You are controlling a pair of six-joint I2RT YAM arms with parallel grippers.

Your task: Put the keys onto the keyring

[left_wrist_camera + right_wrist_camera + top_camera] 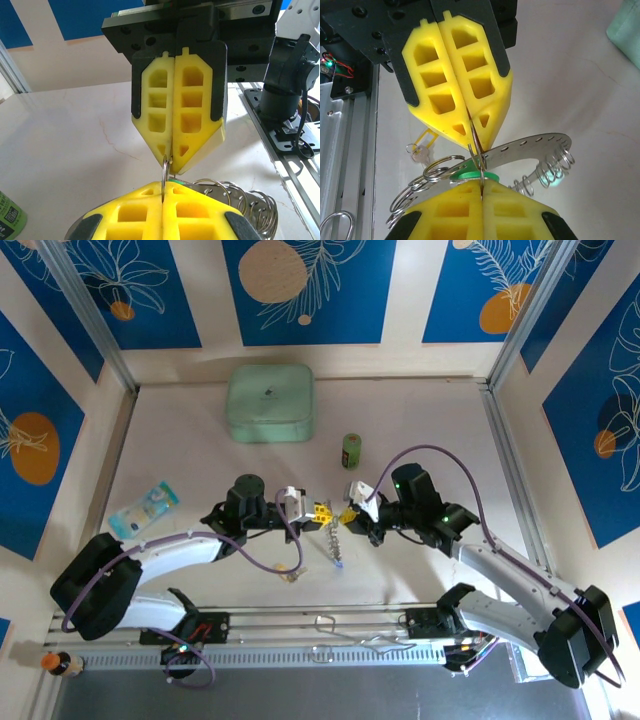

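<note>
A silvery coiled metal keyring (334, 540) hangs above the middle of the table between the two grippers. The right wrist view shows its spring-like coils (551, 167) and a flat perforated strip (530, 146). A thin silver wire loop (476, 150) at its end is pinched from both sides. The left gripper (472, 137) is clamped on it from one side and the right gripper (481, 184) from the other, yellow fingertips nearly meeting. A green plastic key head (472, 176) sits right at the right gripper's tips. A yellow-headed key (423, 142) lies apart on the table.

Beyond stands a small upright green cylinder (351, 450); its label is too small to read. Further back rests a mint-green square box (270, 402), and a light-blue printed packet (145, 508) lies at the left, its print illegible.

The pale marbled tabletop (200, 440) shows faint veins. Cream walls carry blue panels (300, 285) with white leaf outlines and orange discs.
</note>
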